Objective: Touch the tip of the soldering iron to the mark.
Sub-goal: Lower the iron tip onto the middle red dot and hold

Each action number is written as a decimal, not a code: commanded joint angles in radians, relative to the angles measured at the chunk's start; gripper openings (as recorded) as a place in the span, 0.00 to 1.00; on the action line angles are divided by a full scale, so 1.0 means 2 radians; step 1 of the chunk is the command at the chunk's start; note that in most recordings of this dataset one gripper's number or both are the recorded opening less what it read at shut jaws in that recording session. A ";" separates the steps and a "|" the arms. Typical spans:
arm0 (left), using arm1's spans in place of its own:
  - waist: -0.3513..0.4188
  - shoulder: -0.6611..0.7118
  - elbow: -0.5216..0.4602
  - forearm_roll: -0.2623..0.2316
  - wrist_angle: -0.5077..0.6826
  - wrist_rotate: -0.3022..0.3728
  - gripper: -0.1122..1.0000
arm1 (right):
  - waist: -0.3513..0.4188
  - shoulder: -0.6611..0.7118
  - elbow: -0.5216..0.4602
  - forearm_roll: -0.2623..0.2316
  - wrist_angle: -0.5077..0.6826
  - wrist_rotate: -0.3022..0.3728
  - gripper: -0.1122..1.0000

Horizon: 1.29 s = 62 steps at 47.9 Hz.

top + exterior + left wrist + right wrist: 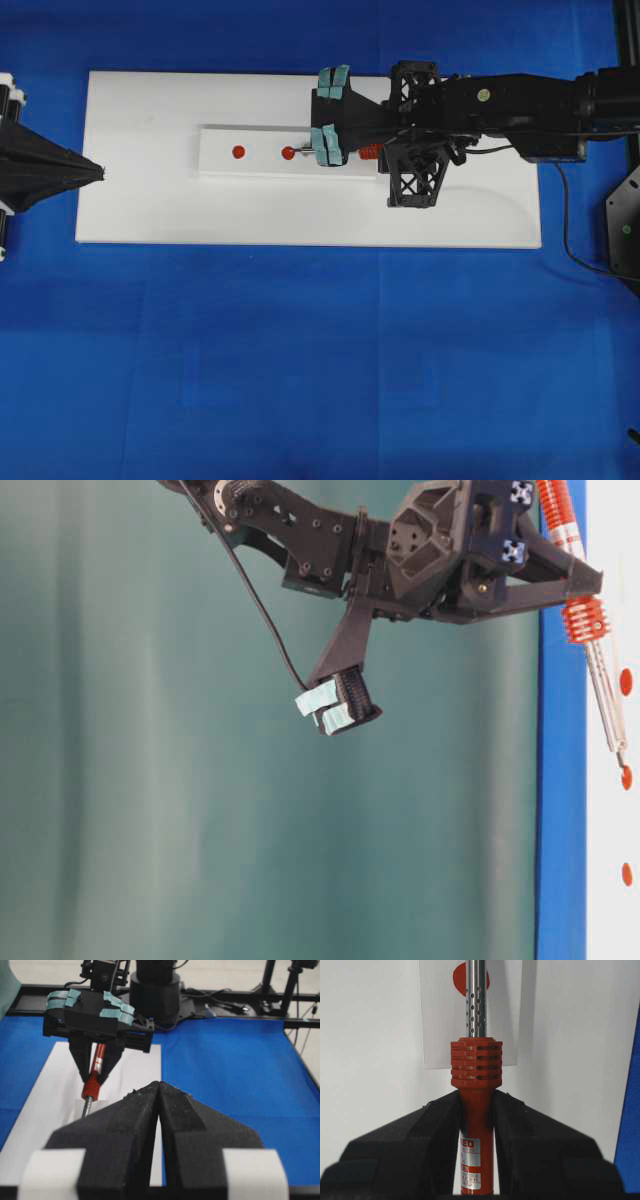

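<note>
My right gripper (476,1097) is shut on the orange-red handle of the soldering iron (476,1065), just behind its ribbed collar. It also shows in the overhead view (383,155) and the table-level view (585,585). The silver shaft (305,153) points left along a white strip (220,140) that carries red round marks. The tip lies at the mark (288,153), also seen at table level (626,777); I cannot tell whether it touches. Another mark (238,152) lies further left. My left gripper (100,172) is shut and empty at the board's left edge (159,1085).
The strip lies on a white board (300,220) on a blue cloth (300,350). The iron's black cord (565,220) hangs off the right arm towards the right edge. The right wrist camera block with teal tape (329,145) covers part of the strip.
</note>
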State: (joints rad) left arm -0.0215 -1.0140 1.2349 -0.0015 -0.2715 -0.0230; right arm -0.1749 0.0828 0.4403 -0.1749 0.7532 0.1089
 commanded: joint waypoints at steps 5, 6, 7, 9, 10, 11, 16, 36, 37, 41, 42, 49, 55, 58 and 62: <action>0.001 0.002 -0.005 0.002 -0.002 0.000 0.10 | -0.001 -0.005 -0.014 0.001 0.001 -0.001 0.16; 0.000 0.002 -0.005 0.002 -0.002 0.000 0.10 | -0.001 -0.005 -0.014 0.001 0.001 -0.001 0.16; 0.001 0.002 -0.005 0.002 -0.002 0.001 0.10 | -0.002 -0.005 -0.015 0.001 0.001 -0.001 0.16; 0.001 0.002 -0.005 0.002 -0.002 0.000 0.10 | -0.001 -0.005 -0.015 0.001 0.002 -0.001 0.16; 0.001 0.002 -0.005 0.002 -0.002 0.000 0.10 | -0.001 -0.005 -0.015 0.000 0.002 -0.001 0.16; 0.001 0.002 -0.005 0.002 -0.002 0.000 0.10 | -0.001 -0.005 -0.015 0.000 0.003 -0.001 0.16; 0.000 0.002 -0.005 0.002 -0.002 0.001 0.10 | -0.002 -0.005 -0.015 0.001 0.005 -0.001 0.16; 0.001 0.002 -0.005 0.002 -0.002 0.001 0.10 | -0.001 -0.005 -0.018 0.001 0.009 -0.002 0.16; 0.001 0.002 -0.005 0.002 -0.002 0.001 0.10 | -0.001 -0.005 -0.017 0.001 0.009 -0.002 0.16; 0.001 0.002 -0.005 0.002 -0.002 0.001 0.10 | -0.001 -0.005 -0.018 0.000 0.009 -0.002 0.16; 0.001 0.002 -0.005 0.002 -0.002 0.001 0.10 | -0.001 -0.005 -0.018 0.001 0.009 -0.002 0.16; 0.001 0.002 -0.005 0.002 -0.002 0.001 0.10 | 0.000 -0.005 -0.018 0.000 0.009 -0.002 0.16; 0.001 0.002 -0.005 0.002 -0.002 0.001 0.10 | 0.002 -0.005 -0.018 0.001 0.010 -0.002 0.16; 0.001 0.002 -0.005 0.002 -0.002 0.001 0.10 | 0.002 -0.005 -0.018 0.001 0.011 -0.001 0.16; 0.001 0.002 -0.005 0.002 -0.002 0.001 0.10 | 0.002 -0.005 -0.020 0.001 0.015 0.000 0.16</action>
State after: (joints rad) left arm -0.0215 -1.0140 1.2349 -0.0015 -0.2715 -0.0230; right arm -0.1749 0.0859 0.4280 -0.1749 0.7777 0.1074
